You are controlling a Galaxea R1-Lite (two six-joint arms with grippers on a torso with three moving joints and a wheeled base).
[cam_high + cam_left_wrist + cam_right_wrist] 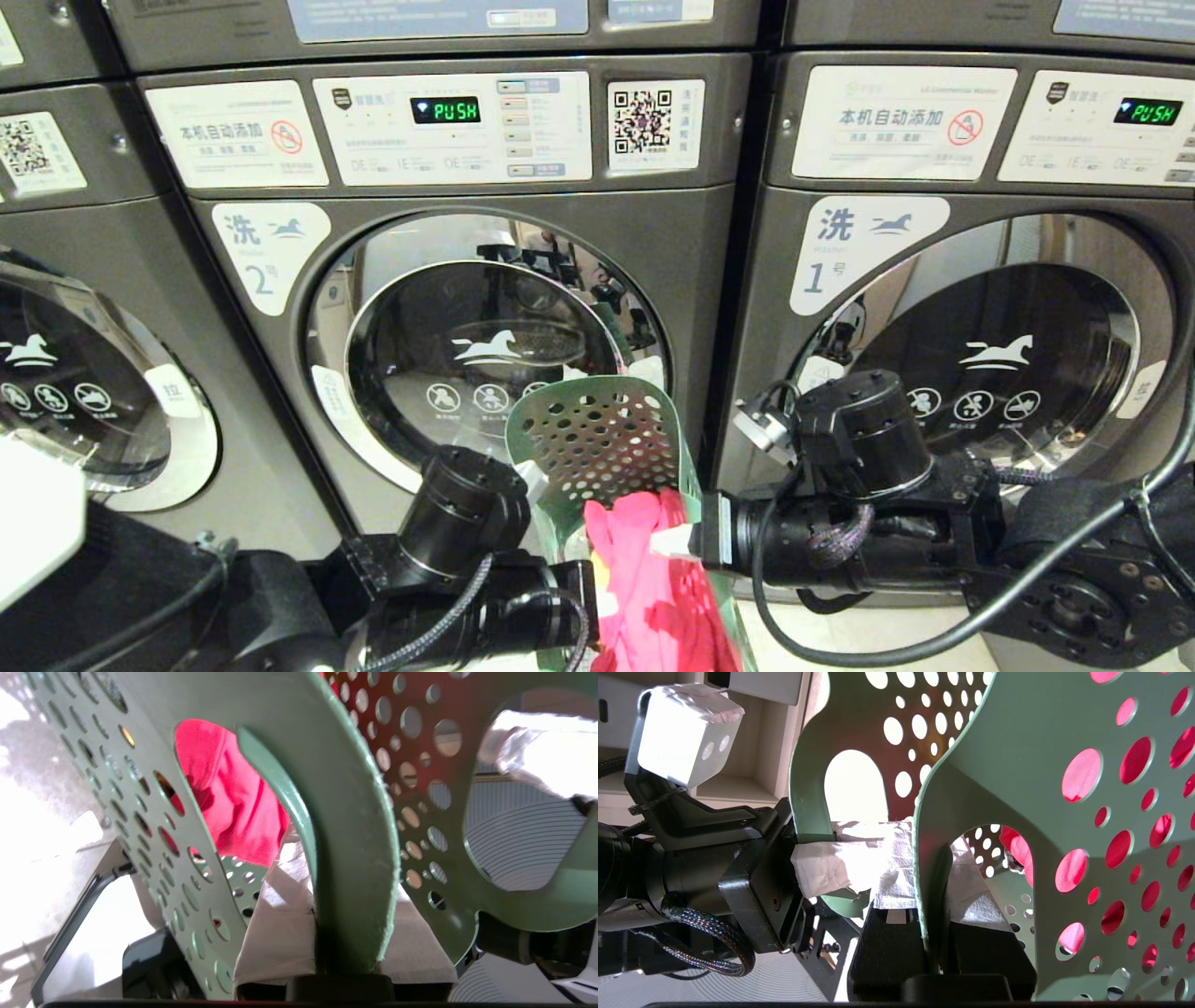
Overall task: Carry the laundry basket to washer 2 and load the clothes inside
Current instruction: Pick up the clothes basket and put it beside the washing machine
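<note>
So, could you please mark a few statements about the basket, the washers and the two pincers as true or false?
1. Both pincers are clamped on the laundry basket: the left pincer and the right pincer each grip a handle strip. True.
2. The door of washer 2 stands open. False: it is shut.
3. A pink-red garment lies in the basket. True.
4. The machine to the right of washer 2 is labelled 3. False: it is washer 1.
5. The basket has solid walls. False: they are dotted with round holes.
</note>
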